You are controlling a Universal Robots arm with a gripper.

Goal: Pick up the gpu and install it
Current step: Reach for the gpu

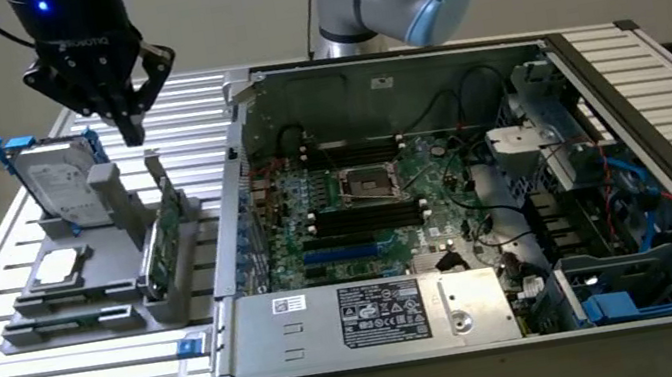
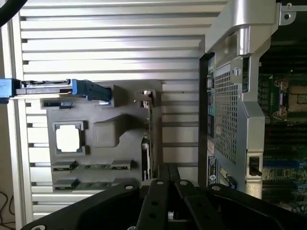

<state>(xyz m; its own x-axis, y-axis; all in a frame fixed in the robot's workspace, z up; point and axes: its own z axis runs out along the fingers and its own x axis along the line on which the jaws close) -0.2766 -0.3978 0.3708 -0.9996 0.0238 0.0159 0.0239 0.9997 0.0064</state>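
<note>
Exterior view: gpu (image 1: 164, 244) stands edgewise just below the closed gripper (image 1: 134, 131).

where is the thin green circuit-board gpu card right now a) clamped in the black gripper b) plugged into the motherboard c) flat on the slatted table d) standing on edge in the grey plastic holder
D: the gpu card stands on edge in the grey holder; the shut black gripper hangs above the holder, holding nothing.
</note>
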